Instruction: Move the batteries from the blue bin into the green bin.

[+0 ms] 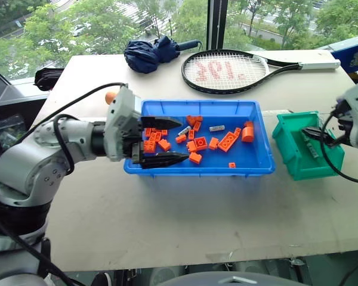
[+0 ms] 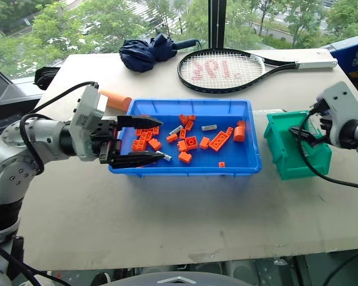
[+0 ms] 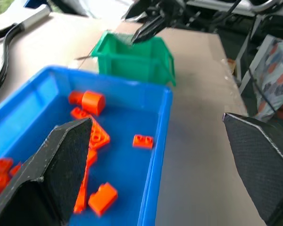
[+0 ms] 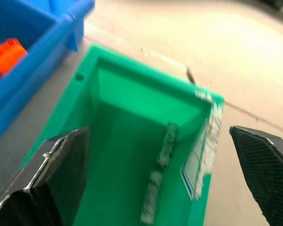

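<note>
Batteries (image 2: pixel 209 127) look like small rigid metal cylinders: light, smooth, likely to roll or squirt out of a pinch. Best guess is to grip across the barrel at mid-length, fingers square to the axis, not at the ends

Still in the blue bin (image 2: pixel 238 164): one silver battery at far centre, another (image 2: pixel 176 130) just left of it, lying tilted among the orange bricks (image 2: pixel 218 141). A possible third sits by the left gripper's near fingertip at the bin's near left, too small to be sure. Bricks are scattered mostly left and centre; an orange cylinder (image 2: pixel 239 131) lies at the right end of the bin. Both clear batteries have bricks close by, so a finger may bump one going in

Green bin (image 4: pixel 132 89) stands just right of the blue bin, apart from it. Right wrist view shows two batteries (image 4: pixel 166 143) already inside, lying end to end on its floor

Left gripper (image 2: pixel 137 140): jaws wide, empty, over the left end of the blue bin, pointing right along it

Right gripper (image 4: pixel 160 165): jaws wide, empty, hovering over the green bin

Off-task on the table: tennis racket (image 2: pixel 227 70) and folded umbrella (image 2: pixel 146 52) at the far side, another orange cylinder (image 2: pixel 115 100) outside the blue bin's far left corner
</note>
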